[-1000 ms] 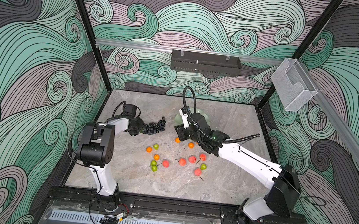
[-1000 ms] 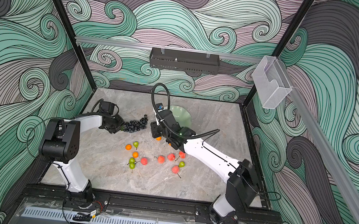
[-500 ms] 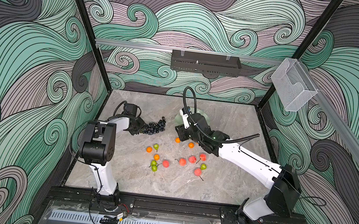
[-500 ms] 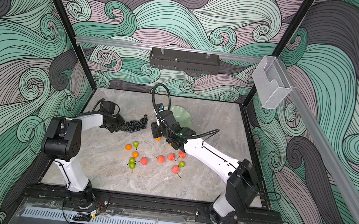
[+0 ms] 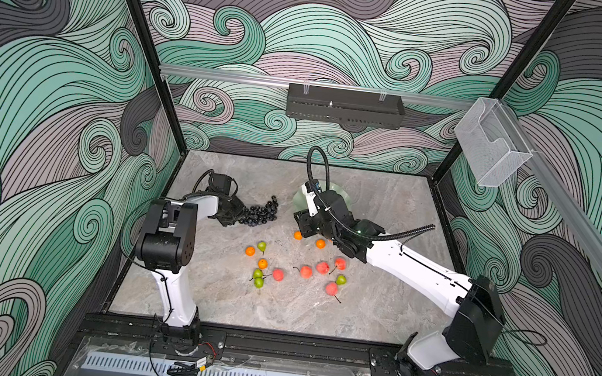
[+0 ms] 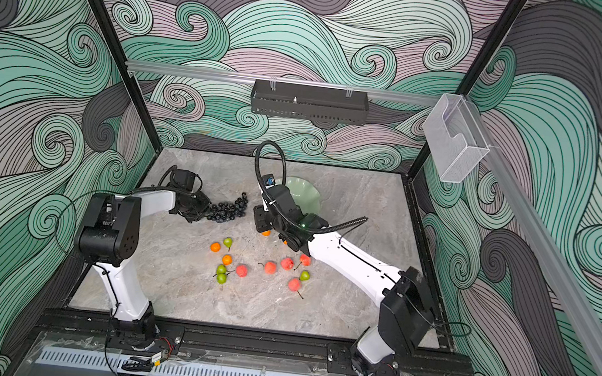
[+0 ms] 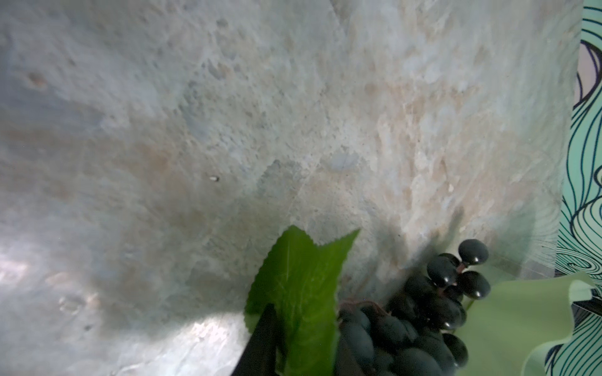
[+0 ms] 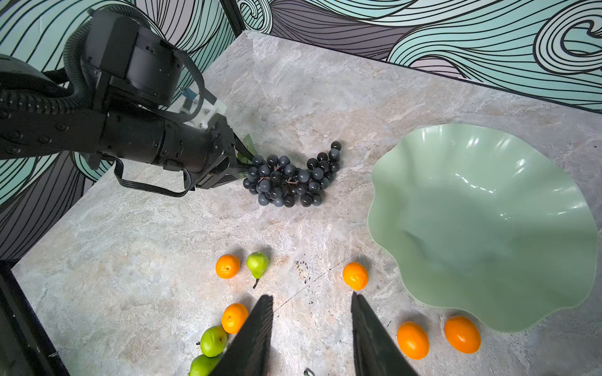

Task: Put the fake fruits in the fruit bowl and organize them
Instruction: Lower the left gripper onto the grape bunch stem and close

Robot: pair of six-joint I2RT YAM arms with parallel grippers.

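Note:
The dark grape bunch (image 5: pixel 259 215) (image 8: pixel 290 179) lies on the marble table, left of the empty mint fruit bowl (image 6: pixel 306 197) (image 8: pixel 482 228). My left gripper (image 5: pixel 236 214) (image 7: pixel 303 345) is closing on the bunch's green leaf (image 7: pixel 303 286) at its stem end. My right gripper (image 5: pixel 304 228) (image 8: pixel 311 294) hovers open over bare table with nothing between its fingers. An orange (image 8: pixel 355 276) sits just beyond its fingertips. Oranges (image 5: pixel 250 251), pears (image 5: pixel 261 246) and peaches (image 5: pixel 306 272) lie scattered across the table's middle.
Two more oranges (image 8: pixel 412 340) rest by the bowl's near rim. The patterned side wall (image 7: pixel 586 162) stands close behind the bowl and the left arm. A black rack (image 5: pixel 343 106) and a clear box (image 5: pixel 491 145) hang on the walls above.
The left gripper's jaws have narrowed onto the leaf end of the grape bunch. The right arm and the loose fruits have not moved.

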